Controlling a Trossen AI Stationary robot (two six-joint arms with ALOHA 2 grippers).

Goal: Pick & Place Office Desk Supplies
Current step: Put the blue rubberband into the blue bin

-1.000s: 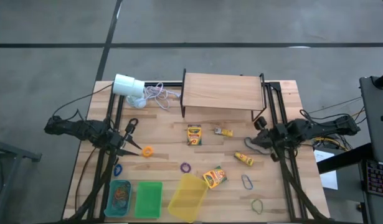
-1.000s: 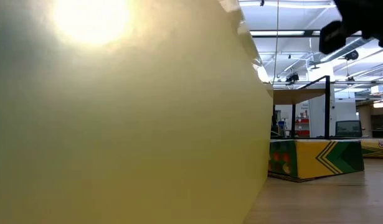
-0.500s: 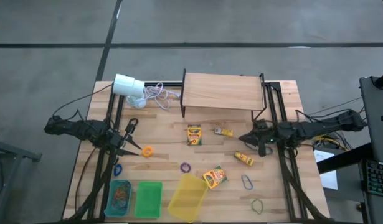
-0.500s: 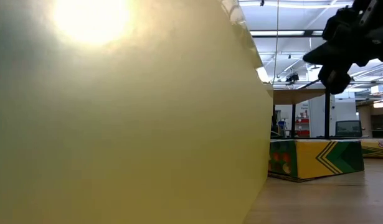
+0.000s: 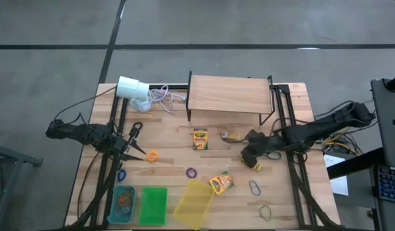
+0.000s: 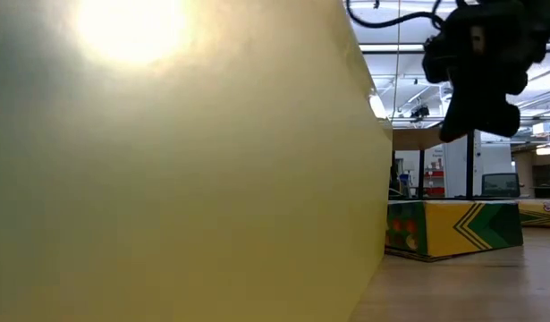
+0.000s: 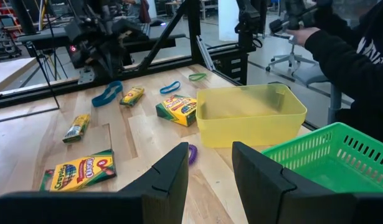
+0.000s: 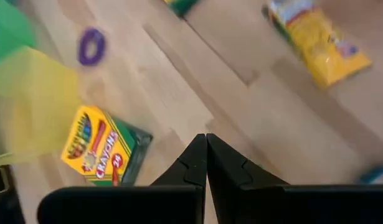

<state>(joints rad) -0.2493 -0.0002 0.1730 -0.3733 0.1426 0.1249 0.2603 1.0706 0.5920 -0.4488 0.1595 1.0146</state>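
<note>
Right claw (image 5: 247, 154) clenched empty above the tabletop (image 5: 165, 138), yellow packet (image 5: 255, 166) just beside its tip, crayon box (image 5: 221, 182) nearer the yellow bin (image 5: 193, 202), left claw (image 5: 138, 142) parted, holding nothing, near the orange loop (image 5: 151, 156)

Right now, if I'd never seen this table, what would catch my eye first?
Probably the three bright bins at the table's near edge: a blue bin, a green bin and a tilted yellow bin. Next, crayon boxes and coloured rubber-band loops lie scattered over the wooden table. The right gripper, jaws shut, hangs over a yellow packet mid-table; the left gripper sits beside the orange loop.
</note>
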